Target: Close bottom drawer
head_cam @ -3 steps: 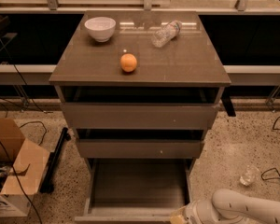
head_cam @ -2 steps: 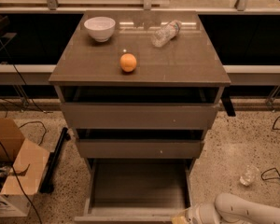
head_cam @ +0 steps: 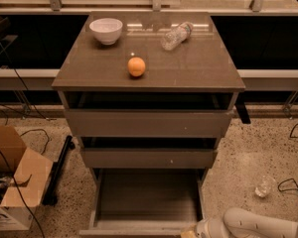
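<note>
The pale end effector [head_cam: 189, 233] has sunk lower by the open grey bottom drawer [head_cam: 148, 192], grip unclear.

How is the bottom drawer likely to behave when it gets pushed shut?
The bottom drawer looks empty, so it probably slides in lightly. It is a rigid box, so it should not flex. The gripper sits at its front right corner, so an off-centre push might skew or bind it a little.
</note>
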